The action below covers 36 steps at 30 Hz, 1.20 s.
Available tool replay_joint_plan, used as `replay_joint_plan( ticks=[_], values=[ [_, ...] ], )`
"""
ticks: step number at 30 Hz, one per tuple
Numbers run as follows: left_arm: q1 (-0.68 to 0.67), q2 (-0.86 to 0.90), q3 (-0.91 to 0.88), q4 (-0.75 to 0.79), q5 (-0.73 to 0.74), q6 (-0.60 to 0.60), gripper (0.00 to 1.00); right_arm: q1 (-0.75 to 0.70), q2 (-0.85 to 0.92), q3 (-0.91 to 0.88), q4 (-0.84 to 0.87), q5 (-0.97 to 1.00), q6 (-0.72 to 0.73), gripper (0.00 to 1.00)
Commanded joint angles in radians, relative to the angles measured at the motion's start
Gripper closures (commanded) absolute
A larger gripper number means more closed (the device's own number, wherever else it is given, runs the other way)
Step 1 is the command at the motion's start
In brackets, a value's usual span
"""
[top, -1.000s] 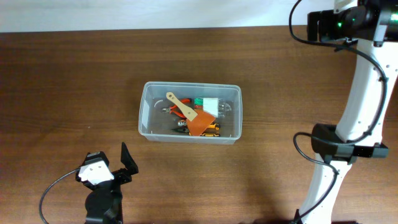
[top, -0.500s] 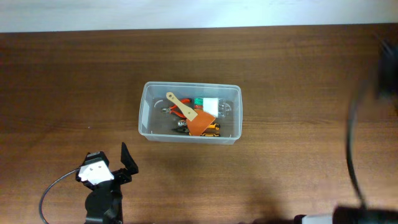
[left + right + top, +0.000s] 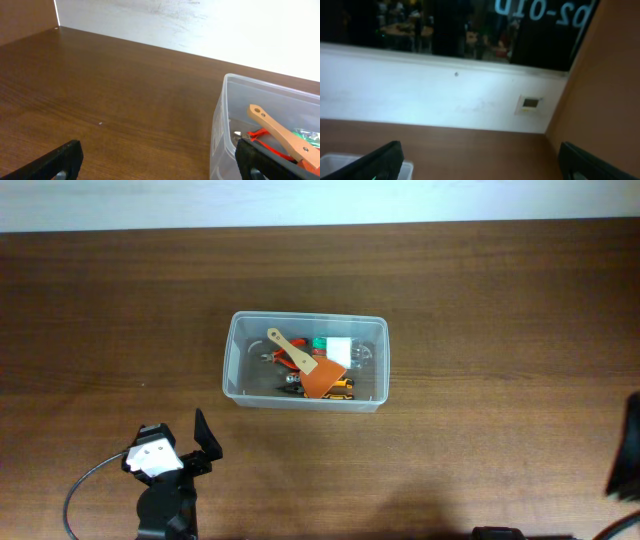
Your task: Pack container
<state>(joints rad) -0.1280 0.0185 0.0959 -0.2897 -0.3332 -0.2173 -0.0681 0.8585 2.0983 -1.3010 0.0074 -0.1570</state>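
The container (image 3: 232,355) is a clear plastic tub in the middle of the table. It holds a wooden-handled orange scraper (image 3: 305,365), red-handled pliers (image 3: 290,360), a green and white item (image 3: 335,346) and a yellow and black tool (image 3: 343,387). My left gripper (image 3: 190,445) is open and empty, near the front left, apart from the tub. In the left wrist view its jaws (image 3: 160,165) stand wide, with the container (image 3: 225,120) at right. My right gripper (image 3: 490,162) is open and empty, raised and facing the back wall. A container corner (image 3: 330,165) shows at lower left.
The dark wooden table (image 3: 480,300) has a white wall along its far edge (image 3: 300,200). My right arm shows only as a dark blur (image 3: 627,455) at the right edge of the overhead view. A brown side panel (image 3: 610,75) rises at right.
My right arm has swung from standing at the right side of the overhead view to a blur at its lower right edge. The left arm and the container have not moved.
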Motion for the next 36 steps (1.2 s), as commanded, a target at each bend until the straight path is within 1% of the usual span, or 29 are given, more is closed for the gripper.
replay_joint_plan(
  ticks=[1,5,8,12,17,28,34,36],
  values=[
    [-0.003,-0.006,-0.003,-0.002,-0.004,0.009,0.01,0.031,-0.180,-0.298,0.086,-0.011,0.010,0.01],
    [-0.003,-0.006,-0.003,-0.002,-0.004,0.009,0.01,0.035,-0.404,-0.674,0.248,-0.063,0.010,0.01],
    [-0.003,-0.006,-0.003,-0.002,-0.004,0.009,0.01,0.035,-0.523,-0.905,0.381,-0.125,0.010,0.01],
    [-0.003,-0.006,-0.003,-0.002,-0.004,0.009,0.01,0.035,-0.617,-1.155,0.541,-0.181,0.011,0.01],
    [-0.003,-0.006,-0.003,-0.002,-0.004,0.009,0.01,0.035,-0.692,-1.458,0.799,-0.181,0.117,0.01],
    [-0.003,-0.006,-0.003,-0.002,-0.004,0.009,0.01,0.035,-0.803,-1.838,1.060,-0.177,0.162,0.01],
    [-0.003,-0.006,-0.003,-0.002,-0.004,0.009,0.01,0.035,-0.847,-1.941,1.100,-0.167,0.171,0.01],
    [-0.003,-0.006,-0.003,-0.002,-0.004,0.009,0.01,0.035,-0.855,-1.963,1.101,-0.131,0.212,0.01]
  ],
)
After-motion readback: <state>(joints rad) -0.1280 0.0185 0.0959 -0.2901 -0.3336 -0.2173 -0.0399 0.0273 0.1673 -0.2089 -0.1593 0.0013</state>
